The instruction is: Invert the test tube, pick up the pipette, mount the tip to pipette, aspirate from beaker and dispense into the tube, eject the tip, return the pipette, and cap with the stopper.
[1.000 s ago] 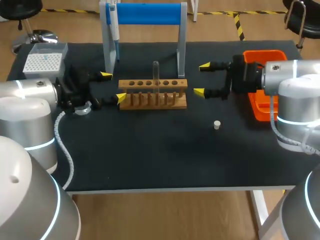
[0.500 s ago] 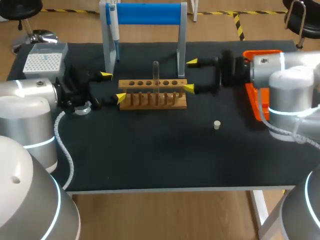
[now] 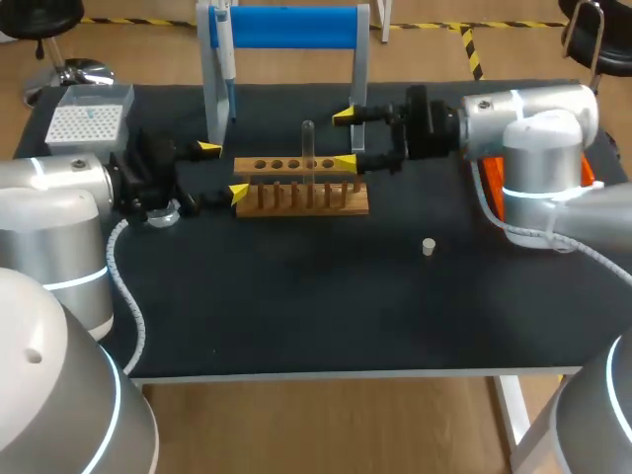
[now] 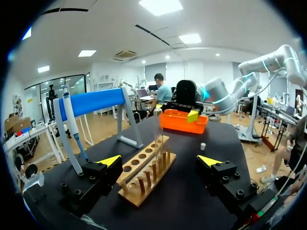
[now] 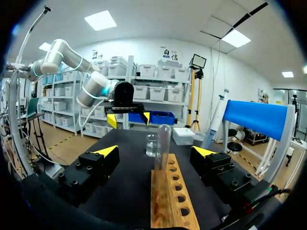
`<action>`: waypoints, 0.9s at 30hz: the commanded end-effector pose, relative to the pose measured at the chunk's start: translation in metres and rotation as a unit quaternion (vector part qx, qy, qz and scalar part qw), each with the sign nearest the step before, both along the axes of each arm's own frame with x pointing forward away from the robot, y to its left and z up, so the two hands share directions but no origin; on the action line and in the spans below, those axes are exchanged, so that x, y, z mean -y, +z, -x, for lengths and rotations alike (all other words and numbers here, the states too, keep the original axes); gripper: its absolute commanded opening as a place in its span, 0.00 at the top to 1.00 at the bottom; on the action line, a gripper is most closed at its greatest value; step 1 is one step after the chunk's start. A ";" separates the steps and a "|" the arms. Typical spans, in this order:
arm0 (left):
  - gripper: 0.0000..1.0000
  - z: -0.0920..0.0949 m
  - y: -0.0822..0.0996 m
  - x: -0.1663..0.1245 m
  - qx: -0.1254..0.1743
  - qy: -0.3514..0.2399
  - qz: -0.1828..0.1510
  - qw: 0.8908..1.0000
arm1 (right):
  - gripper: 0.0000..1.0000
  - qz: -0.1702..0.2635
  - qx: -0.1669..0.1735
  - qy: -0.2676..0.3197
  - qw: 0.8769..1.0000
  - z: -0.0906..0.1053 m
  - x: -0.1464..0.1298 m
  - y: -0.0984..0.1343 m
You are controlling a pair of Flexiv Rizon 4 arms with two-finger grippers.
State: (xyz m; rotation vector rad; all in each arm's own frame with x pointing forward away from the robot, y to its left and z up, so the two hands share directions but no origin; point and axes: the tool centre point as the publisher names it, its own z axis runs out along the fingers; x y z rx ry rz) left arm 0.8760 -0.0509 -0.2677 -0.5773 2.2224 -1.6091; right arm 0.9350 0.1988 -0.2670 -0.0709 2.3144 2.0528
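Seen from my remote station: the clear test tube (image 3: 308,148) stood upright in a hole near the middle of the wooden rack (image 3: 301,185) at mid-table. My right gripper (image 3: 344,139) lay level at the rack's right end with its yellow-tipped fingers spread wide. In the right wrist view the tube (image 5: 162,148) rose just ahead of the gap in that gripper (image 5: 155,152), and neither finger touched it. My left gripper (image 3: 224,171), likewise spread and holding nothing, faced the rack's left end. One of its tips was close to the front corner, though I could not tell whether it touched. A glass beaker (image 5: 151,144) sat beyond the rack's far end, beside the left gripper; I could not make out what it held. The pipette (image 3: 225,49) hung on the blue-barred stand (image 3: 286,27) behind the rack. A white tip box (image 3: 85,123) stood at the rear left corner, its top a grid of holes. The small white stopper (image 3: 429,246) lay apart toward the front right, and an orange bin (image 4: 184,122) sat behind my right arm.
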 end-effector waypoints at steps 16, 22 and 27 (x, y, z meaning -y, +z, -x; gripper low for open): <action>0.00 0.001 0.000 0.001 0.001 0.002 0.000 1.000 | 0.00 -0.029 -0.038 0.052 0.998 -0.009 -0.033 -0.017; 0.00 0.001 0.000 0.001 0.001 0.002 0.000 1.000 | 0.10 -0.033 -0.042 0.055 0.997 -0.014 -0.039 -0.020; 0.00 0.001 0.000 0.001 0.001 0.002 0.000 1.000 | 0.25 -0.038 -0.046 0.055 0.997 -0.020 -0.044 -0.022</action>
